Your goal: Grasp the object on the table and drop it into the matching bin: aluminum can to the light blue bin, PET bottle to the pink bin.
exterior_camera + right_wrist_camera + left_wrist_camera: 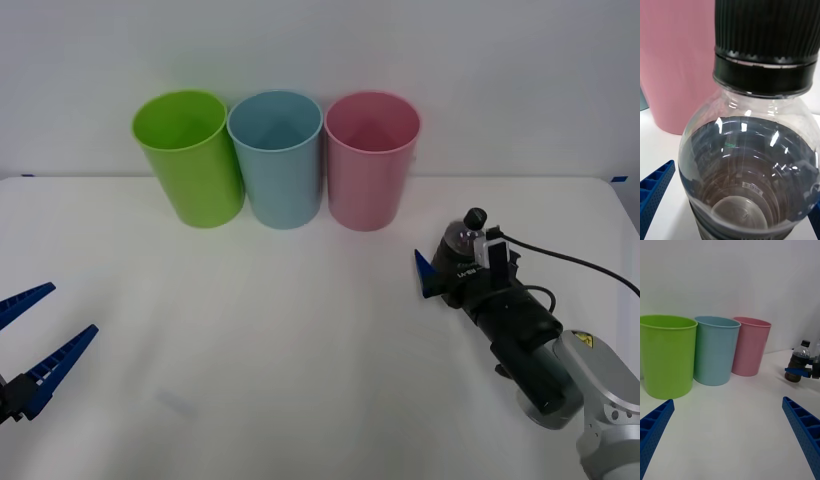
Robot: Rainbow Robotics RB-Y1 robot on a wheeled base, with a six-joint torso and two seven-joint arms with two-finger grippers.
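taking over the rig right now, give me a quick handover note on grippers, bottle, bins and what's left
Right gripper: at the PET bottle on the table, in front and to the right of the pink bin; fingers flank the bottle, they are open, not clamped yet.
Left gripper: open, parked well above the table at the robot's left, holding nothing.
Bins: green bin, light blue bin, pink in a row at the back.
Done: approach to the bottle.
Left: close grip, lift, drop it into the pink bin.
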